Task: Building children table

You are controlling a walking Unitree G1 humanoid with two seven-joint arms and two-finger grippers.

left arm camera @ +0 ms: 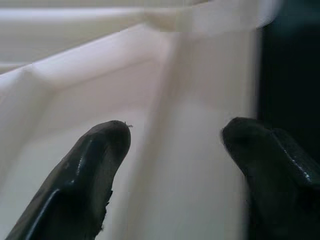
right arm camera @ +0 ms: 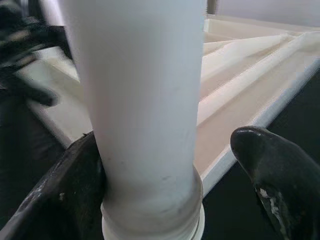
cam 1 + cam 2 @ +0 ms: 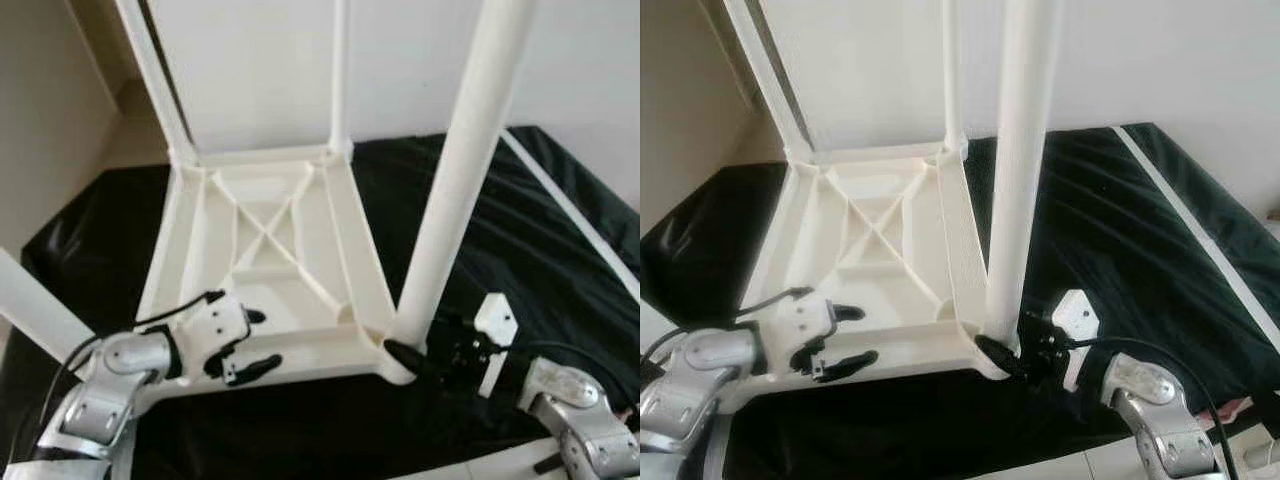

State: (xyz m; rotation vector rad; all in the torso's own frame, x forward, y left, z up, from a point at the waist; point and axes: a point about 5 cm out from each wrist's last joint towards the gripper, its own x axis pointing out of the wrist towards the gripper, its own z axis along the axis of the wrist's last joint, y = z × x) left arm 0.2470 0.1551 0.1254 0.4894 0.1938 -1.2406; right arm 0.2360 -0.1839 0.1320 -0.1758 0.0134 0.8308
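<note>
A white children's table top [image 3: 270, 250] lies upside down on a black cloth, ribs facing up. A thick white leg [image 3: 455, 190] stands in its near right corner socket. My right gripper [image 3: 412, 360] is at the base of that leg [image 2: 145, 100], open, with one finger [image 2: 55, 195] against it and the other finger [image 2: 275, 170] a little apart. My left gripper [image 3: 265, 340] is at the near rim of the top, open, its two fingers straddling the rim [image 1: 200, 165].
Two thin white legs [image 3: 150, 70] [image 3: 340, 75] rise from the far corners. Another white tube [image 3: 35, 315] crosses at the left edge. The black cloth [image 3: 520, 230] has a white strip [image 3: 570, 210] on its right side. A pale wall stands behind.
</note>
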